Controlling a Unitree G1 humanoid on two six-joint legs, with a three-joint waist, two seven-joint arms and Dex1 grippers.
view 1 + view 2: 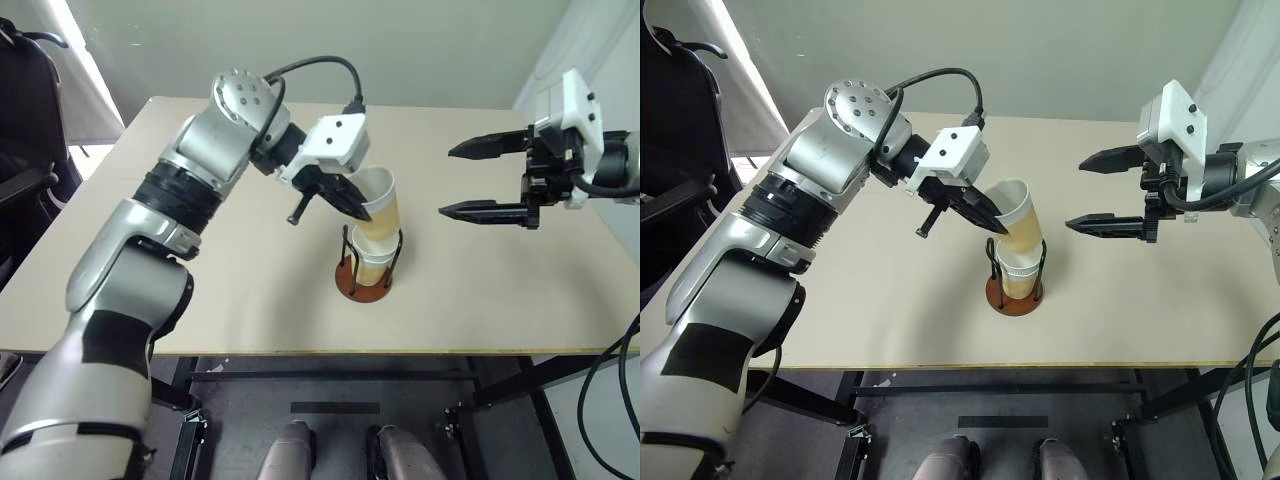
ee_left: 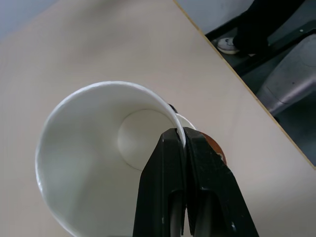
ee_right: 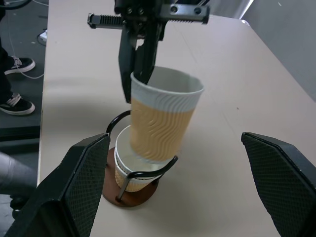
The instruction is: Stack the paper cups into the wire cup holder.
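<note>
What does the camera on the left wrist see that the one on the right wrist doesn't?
The left wrist camera looks down inside the held cup to its white bottom, with the left hand pinching the rim. The right wrist camera sees that cup's wavy tan outside, the cup already in the wire cup holder, and the open right hand. Both see the held cup, the left hand and the table.

Beige table (image 1: pixel 480 300), dark chair (image 1: pixel 25 120), person's black sneakers (image 3: pixel 17 106)
</note>
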